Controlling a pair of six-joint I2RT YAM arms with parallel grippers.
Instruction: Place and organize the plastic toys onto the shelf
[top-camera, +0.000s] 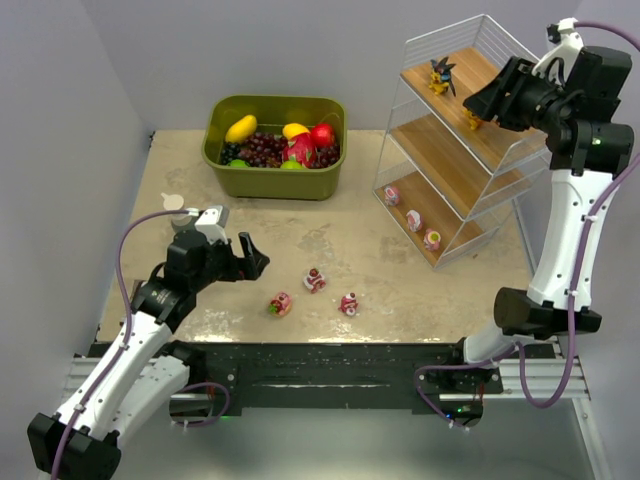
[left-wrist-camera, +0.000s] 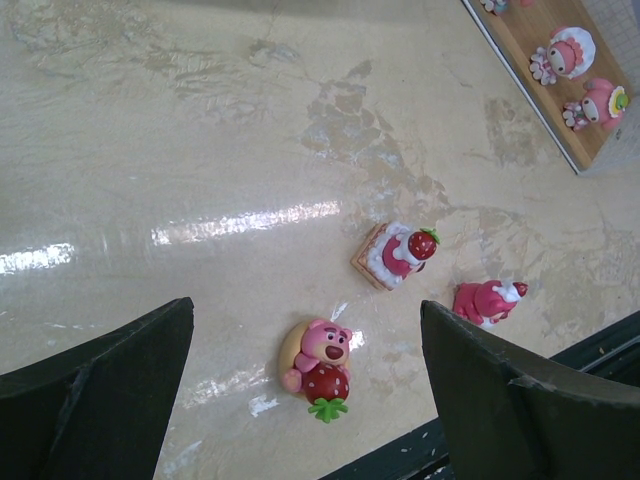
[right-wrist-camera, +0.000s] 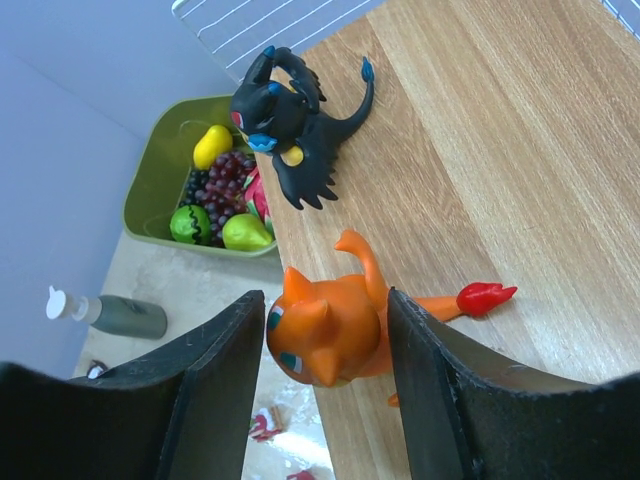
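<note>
My right gripper (right-wrist-camera: 325, 298) is up at the top tier of the shelf (top-camera: 452, 165). Its fingers stand open either side of the orange creature (right-wrist-camera: 330, 330), which rests on the wood with slim gaps on both sides. The black spiky creature (right-wrist-camera: 285, 115) stands further back on that tier. Three pink-and-white toys (top-camera: 414, 220) line the bottom tier. On the table lie a pink bear with a strawberry (left-wrist-camera: 318, 360), a cake-shaped toy (left-wrist-camera: 395, 255) and a pink toy (left-wrist-camera: 485, 300). My left gripper (left-wrist-camera: 305, 325) hovers wide open over the bear, touching nothing.
An olive-green bin (top-camera: 275, 182) of fruit stands at the back of the table, left of the shelf. A grey bottle with a white cap (right-wrist-camera: 115, 314) stands on the table to the left. The black front rail (top-camera: 330, 375) runs just below the loose toys.
</note>
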